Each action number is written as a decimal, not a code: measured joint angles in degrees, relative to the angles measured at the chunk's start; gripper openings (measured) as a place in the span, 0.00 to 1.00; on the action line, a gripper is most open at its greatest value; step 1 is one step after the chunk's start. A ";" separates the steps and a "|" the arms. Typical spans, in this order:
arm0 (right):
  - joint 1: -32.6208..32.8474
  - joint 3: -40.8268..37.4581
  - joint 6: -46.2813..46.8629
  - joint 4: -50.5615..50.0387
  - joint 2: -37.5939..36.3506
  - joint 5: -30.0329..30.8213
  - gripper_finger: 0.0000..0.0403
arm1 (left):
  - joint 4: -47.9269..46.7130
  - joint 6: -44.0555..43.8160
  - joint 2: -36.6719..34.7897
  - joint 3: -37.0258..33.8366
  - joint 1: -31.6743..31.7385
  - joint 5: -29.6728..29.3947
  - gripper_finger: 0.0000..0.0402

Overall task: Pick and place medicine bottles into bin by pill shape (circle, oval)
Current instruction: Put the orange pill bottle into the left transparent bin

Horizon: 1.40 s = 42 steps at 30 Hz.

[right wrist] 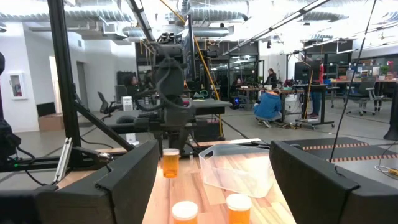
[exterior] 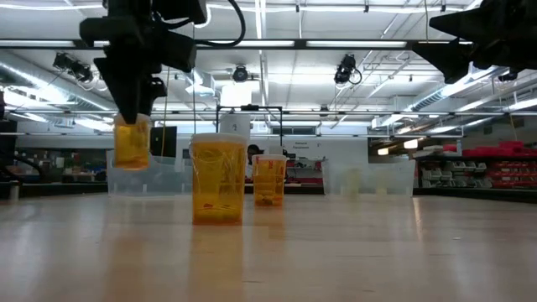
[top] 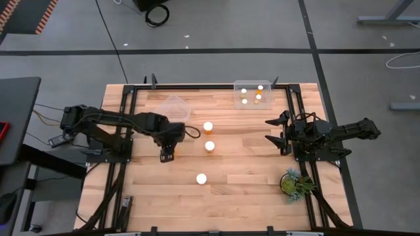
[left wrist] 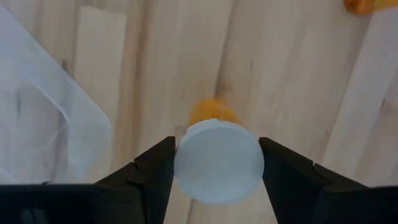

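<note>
Pale wood planks make up the desk point(top: 230, 190), framed by dark rails. Lifted clear of it, an orange translucent bottle point(exterior: 132, 143) with a round white cap point(left wrist: 217, 162) hangs in the left gripper point(top: 167, 157), fingers point(left wrist: 149, 177) clamped on the cap's sides. Three more capped bottles point(top: 209, 147) stand at about three o'clock from it. A clear bin point(top: 252, 95) at the desk's one o'clock holds four bottles; another clear bin point(top: 174, 107) lies at eleven. The right gripper point(top: 275, 133) waits at three o'clock, fingers spread wide, holding nothing.
</note>
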 joint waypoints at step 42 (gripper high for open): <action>-0.02 0.00 0.00 -0.01 0.02 0.00 0.78 | -10.69 29.65 17.97 26.75 23.86 -5.07 0.56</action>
